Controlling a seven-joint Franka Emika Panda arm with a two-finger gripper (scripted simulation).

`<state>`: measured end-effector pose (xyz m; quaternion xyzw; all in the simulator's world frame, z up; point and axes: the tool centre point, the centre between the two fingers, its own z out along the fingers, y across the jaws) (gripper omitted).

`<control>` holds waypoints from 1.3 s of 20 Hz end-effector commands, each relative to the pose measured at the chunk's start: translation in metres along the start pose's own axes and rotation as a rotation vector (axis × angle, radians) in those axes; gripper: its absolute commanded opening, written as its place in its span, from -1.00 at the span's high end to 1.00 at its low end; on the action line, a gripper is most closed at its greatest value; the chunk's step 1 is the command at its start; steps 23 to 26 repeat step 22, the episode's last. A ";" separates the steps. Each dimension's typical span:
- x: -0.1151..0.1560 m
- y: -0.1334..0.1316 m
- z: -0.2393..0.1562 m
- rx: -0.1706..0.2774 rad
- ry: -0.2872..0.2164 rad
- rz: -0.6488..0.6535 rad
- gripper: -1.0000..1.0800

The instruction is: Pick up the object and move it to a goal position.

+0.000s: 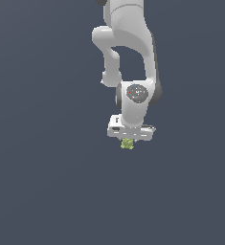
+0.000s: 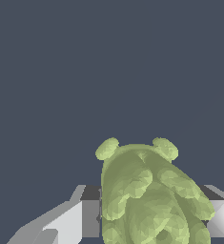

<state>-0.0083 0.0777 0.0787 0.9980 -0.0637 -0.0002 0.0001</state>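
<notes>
Yellow-green, lumpy object (image 1: 127, 143) pinched between the closed-in fingers (image 2: 68, 221) of the white gripper (image 1: 128, 141), just below centre of the exterior view: grasp apparently made, carry step in hand, next calling for steady travel to an unseen goal.

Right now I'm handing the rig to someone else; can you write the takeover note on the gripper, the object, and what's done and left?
Gripper: pointing down, closed on the yellow-green lump; the wrist view shows the lump between the two fingers, filling the gap.
Object: just below the white hand in the exterior view. Whether it is off the floor cannot be told; no shadow or edge shows height.
Done: the grasp appears made.
Left: carry it to the goal and release. No goal marker is visible in either view, so confirm the target before moving.
</notes>
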 end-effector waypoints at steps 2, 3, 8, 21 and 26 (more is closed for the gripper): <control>-0.018 0.002 -0.019 0.000 0.001 0.000 1.00; -0.024 0.003 -0.024 0.000 0.001 0.000 1.00; -0.048 0.006 -0.049 0.000 0.001 0.000 1.00; -0.076 0.009 -0.080 0.000 0.001 0.000 1.00; -0.076 0.009 -0.081 0.000 0.001 0.000 1.00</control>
